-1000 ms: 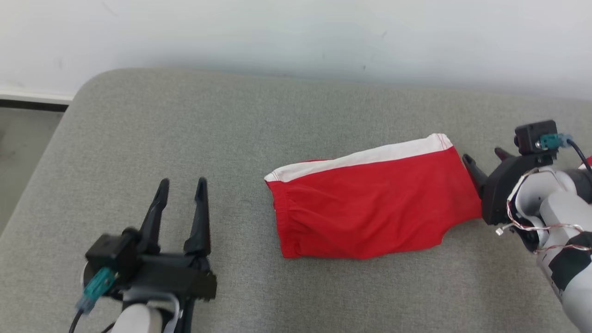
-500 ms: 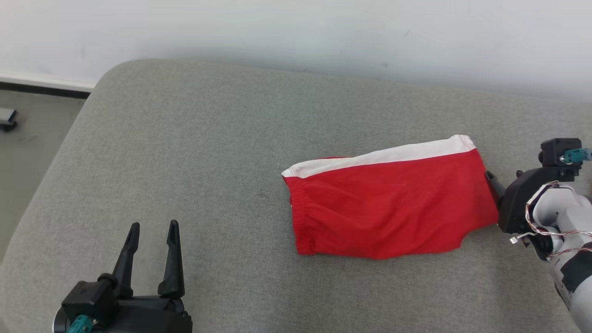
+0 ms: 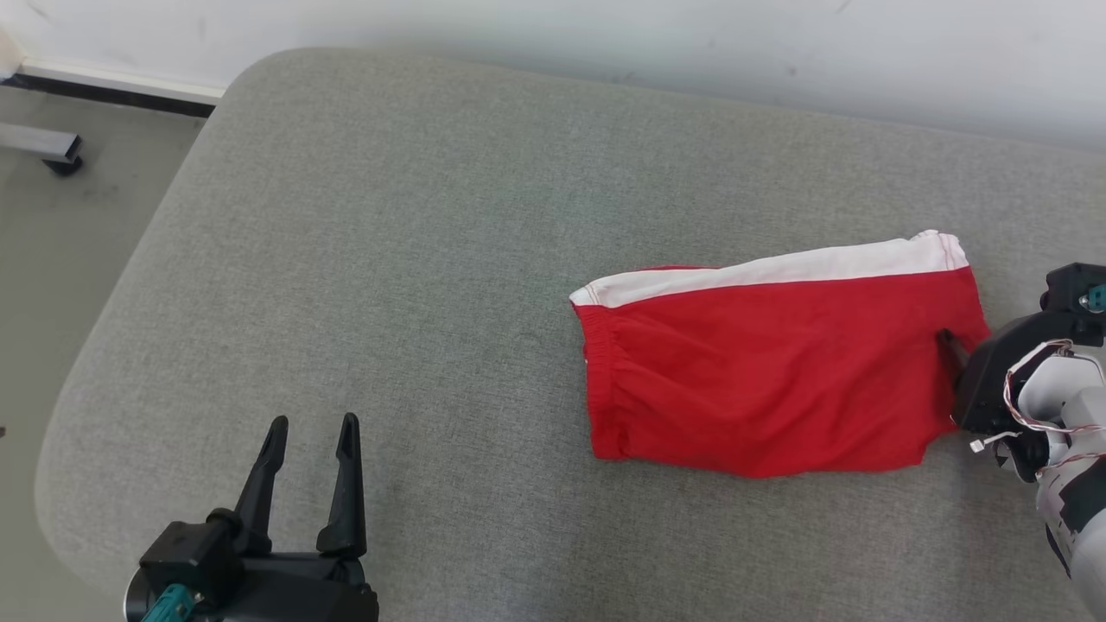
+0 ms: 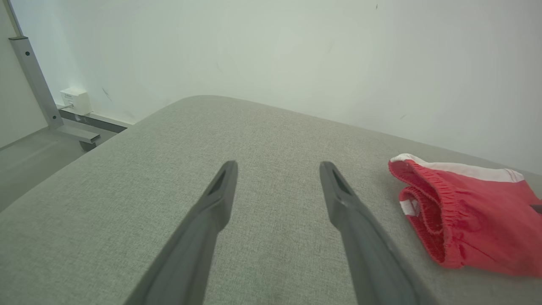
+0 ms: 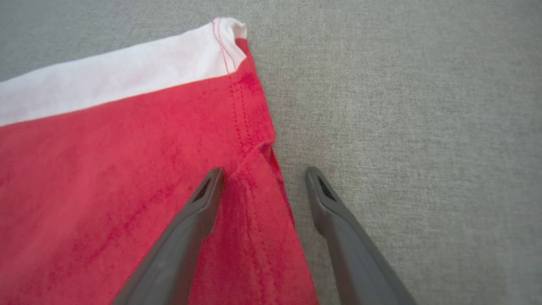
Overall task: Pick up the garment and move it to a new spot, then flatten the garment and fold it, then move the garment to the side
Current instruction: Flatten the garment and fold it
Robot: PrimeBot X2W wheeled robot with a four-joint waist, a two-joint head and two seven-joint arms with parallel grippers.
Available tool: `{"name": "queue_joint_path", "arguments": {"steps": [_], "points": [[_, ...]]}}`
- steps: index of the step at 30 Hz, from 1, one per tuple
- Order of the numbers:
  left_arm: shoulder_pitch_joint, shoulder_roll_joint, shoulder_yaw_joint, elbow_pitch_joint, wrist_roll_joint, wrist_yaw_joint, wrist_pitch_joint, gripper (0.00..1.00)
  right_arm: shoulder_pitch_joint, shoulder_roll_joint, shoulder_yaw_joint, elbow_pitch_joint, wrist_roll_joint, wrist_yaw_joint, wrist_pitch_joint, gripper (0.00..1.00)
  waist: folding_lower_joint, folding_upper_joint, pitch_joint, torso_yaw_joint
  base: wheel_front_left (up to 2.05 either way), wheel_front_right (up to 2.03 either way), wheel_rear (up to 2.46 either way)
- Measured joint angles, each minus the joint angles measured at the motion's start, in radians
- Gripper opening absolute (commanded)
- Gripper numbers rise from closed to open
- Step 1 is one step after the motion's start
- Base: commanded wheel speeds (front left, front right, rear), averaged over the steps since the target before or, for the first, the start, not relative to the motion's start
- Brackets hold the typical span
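Note:
The garment [image 3: 769, 371] is a pair of red shorts with a white band, lying folded flat on the right of the grey cushion [image 3: 415, 259]. My right gripper [image 3: 966, 335] stands open at its right edge. In the right wrist view the right gripper [image 5: 263, 171] straddles that edge of the garment [image 5: 106, 190]: one finger over the red cloth, the other over bare cushion. My left gripper [image 3: 313, 423] is open and holds nothing at the lower left, well clear of the cloth. In the left wrist view the left gripper [image 4: 278, 165] points across the cushion, with the garment [image 4: 470, 220] off to the right.
A white wall [image 3: 605, 34] runs behind the cushion. The floor [image 3: 52, 259] lies beyond the cushion's rounded left edge, with a metal frame foot [image 3: 43, 147] on it. A metal post [image 4: 34, 80] and a small white box [image 4: 76, 101] stand by the wall.
The camera has shifted, so the whole picture moved. My right gripper has come down at the garment's right edge. The left gripper has drawn back toward me. The garment lies where it was.

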Motion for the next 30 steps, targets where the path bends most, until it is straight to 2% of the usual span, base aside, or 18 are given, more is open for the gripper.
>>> {"name": "queue_joint_path", "arguments": {"steps": [7,8,9,10,13,21,30], "points": [[-0.004,0.000,-0.012,0.001,-0.024,0.011,0.000,1.00,-0.003,0.015,0.003,0.008,0.012,-0.006,0.051,1.00,-0.0001,-0.0002,0.016,0.020,0.00,0.00,0.00],[-0.004,0.000,-0.015,0.002,-0.025,0.011,0.000,1.00,-0.001,0.015,0.005,0.007,0.012,-0.007,0.054,0.85,-0.0001,-0.0002,0.016,0.022,0.00,0.00,0.00],[-0.005,0.000,-0.017,0.004,-0.026,0.011,0.000,1.00,-0.001,0.015,0.008,0.006,0.013,-0.007,0.061,0.34,-0.0001,-0.0002,0.015,0.024,0.00,0.00,0.00],[-0.006,0.000,-0.022,0.006,-0.028,0.012,0.000,1.00,0.001,0.015,0.010,0.004,0.015,-0.007,0.065,0.00,-0.0002,-0.0002,0.015,0.027,0.00,0.00,0.00],[-0.013,-0.001,-0.033,0.010,-0.034,0.012,0.000,1.00,0.007,0.015,0.012,-0.001,0.024,-0.006,0.071,0.00,-0.0002,-0.0002,0.013,0.038,0.00,0.00,0.00],[-0.009,0.000,-0.027,0.026,-0.032,0.013,0.000,1.00,0.024,0.016,-0.020,0.030,0.028,0.000,-0.003,0.00,0.0000,0.0000,-0.018,0.049,0.00,0.00,0.00],[0.016,-0.001,-0.001,0.033,-0.026,0.011,0.000,1.00,0.045,-0.001,-0.012,0.052,-0.020,0.000,-0.049,0.00,0.0000,0.0001,-0.064,-0.008,0.00,0.00,0.00]]}}
